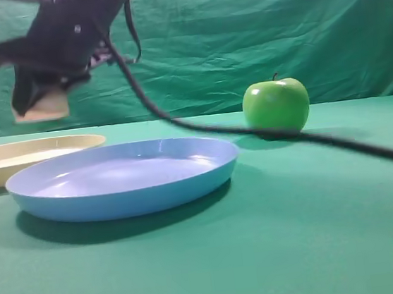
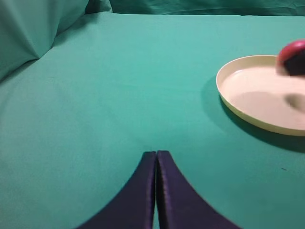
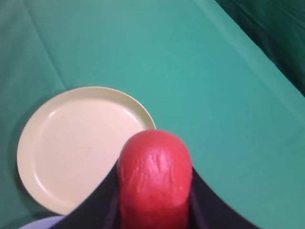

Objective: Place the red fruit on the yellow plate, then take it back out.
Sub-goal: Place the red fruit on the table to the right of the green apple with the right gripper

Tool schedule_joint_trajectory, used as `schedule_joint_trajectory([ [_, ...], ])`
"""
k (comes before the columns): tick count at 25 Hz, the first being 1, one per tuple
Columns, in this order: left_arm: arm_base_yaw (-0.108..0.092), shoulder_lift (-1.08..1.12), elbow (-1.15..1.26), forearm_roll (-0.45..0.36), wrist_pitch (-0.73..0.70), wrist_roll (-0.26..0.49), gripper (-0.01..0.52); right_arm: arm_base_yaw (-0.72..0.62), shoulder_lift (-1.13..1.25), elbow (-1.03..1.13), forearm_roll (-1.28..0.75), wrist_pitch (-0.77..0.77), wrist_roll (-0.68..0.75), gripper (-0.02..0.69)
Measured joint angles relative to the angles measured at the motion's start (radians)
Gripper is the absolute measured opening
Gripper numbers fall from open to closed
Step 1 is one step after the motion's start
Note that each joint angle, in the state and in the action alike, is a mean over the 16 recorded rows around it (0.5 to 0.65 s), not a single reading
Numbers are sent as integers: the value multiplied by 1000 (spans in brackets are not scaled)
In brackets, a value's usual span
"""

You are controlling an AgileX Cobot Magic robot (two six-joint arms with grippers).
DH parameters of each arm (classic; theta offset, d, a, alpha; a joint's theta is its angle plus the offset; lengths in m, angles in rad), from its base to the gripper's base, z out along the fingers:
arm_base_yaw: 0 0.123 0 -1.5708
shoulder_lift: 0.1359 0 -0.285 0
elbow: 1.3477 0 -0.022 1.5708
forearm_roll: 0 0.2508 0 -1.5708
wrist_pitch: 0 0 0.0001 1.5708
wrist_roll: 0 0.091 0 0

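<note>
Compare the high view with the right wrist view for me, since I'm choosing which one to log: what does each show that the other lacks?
Only the high view shows the green apple and most of the blue plate, with the right arm raised above the table.

Only the right wrist view shows the red side of the fruit in the right gripper, and the yellow plate's bare inside.

Both show the yellow plate, the fruit's pale underside in the high view, and the green cloth.
</note>
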State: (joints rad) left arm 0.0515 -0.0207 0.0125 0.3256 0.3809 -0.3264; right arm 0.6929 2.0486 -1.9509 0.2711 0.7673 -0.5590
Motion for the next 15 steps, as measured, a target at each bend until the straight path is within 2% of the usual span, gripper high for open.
schedule_joint_trajectory([
  [7, 0, 0, 0, 0, 0, 0, 0, -94, -285, 272, -120, 46, 151, 212],
  [15, 0, 0, 0, 0, 0, 0, 0, -222, -606, 792, -141, -91, 211, 204],
])
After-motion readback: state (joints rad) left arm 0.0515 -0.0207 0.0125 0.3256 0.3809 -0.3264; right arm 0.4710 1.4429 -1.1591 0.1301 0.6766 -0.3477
